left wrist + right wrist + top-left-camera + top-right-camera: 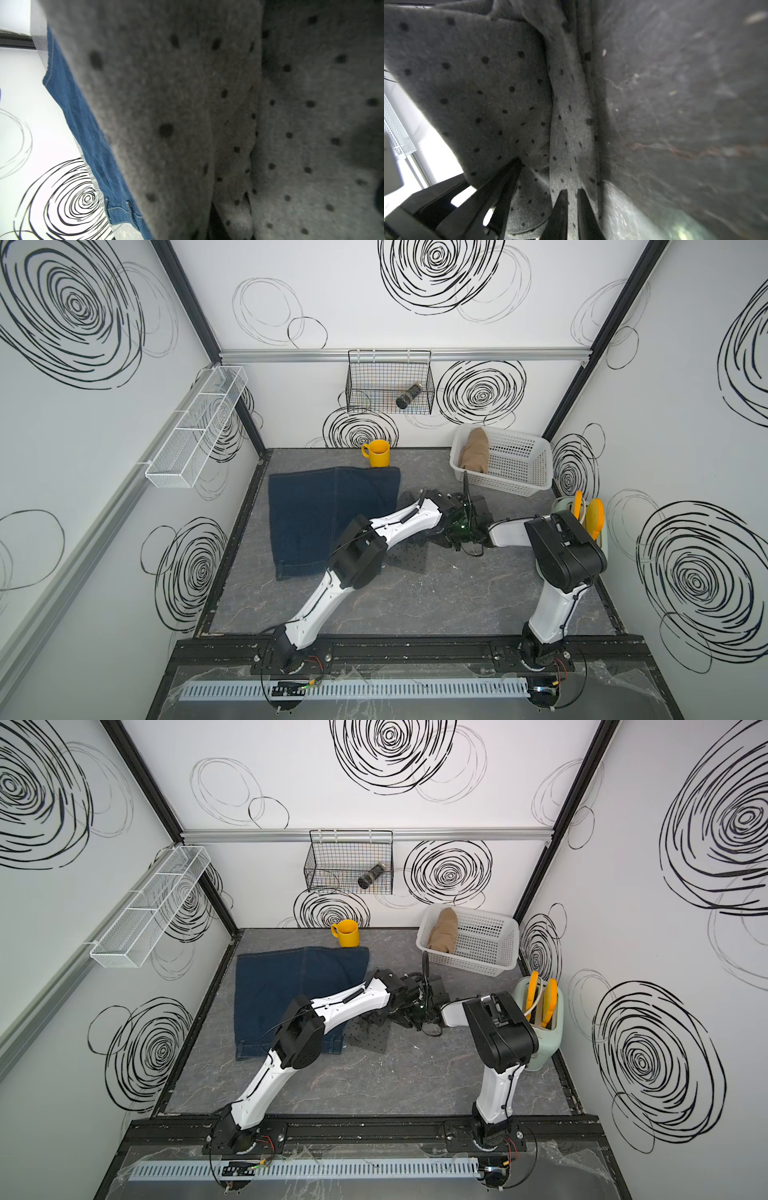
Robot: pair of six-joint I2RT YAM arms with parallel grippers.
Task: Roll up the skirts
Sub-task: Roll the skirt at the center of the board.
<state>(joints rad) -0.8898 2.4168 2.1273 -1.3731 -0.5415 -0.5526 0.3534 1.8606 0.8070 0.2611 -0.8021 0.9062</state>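
Right fingers (560, 209) pinch a narrow fold of the dark grey dotted skirt (483, 87). In the right wrist view the strip of cloth runs up between the two dark tips. Left fingers (508, 182) press their tips into the same skirt just beside that fold. They are nearly closed; whether they are starting to open cannot be told. The left wrist view is filled with dotted cloth close up, with a band of the denim skirt (83, 116) behind it.

In both top views the two arms reach in to the middle of the grey marbled surface (436, 597) and meet over the bunched dotted skirt. One flat corner of it lies on the near side, just beside the denim's right edge.

The denim skirt lies spread flat at the far left of the surface, partly under the left arm. A yellow mug (377, 453) stands at its far edge.

The tan skirt (476, 450) sits rolled up in the left end of the white basket (515, 472) at the far right. A pale green toaster (544, 1019) stands at the right edge, beside the right arm's elbow.
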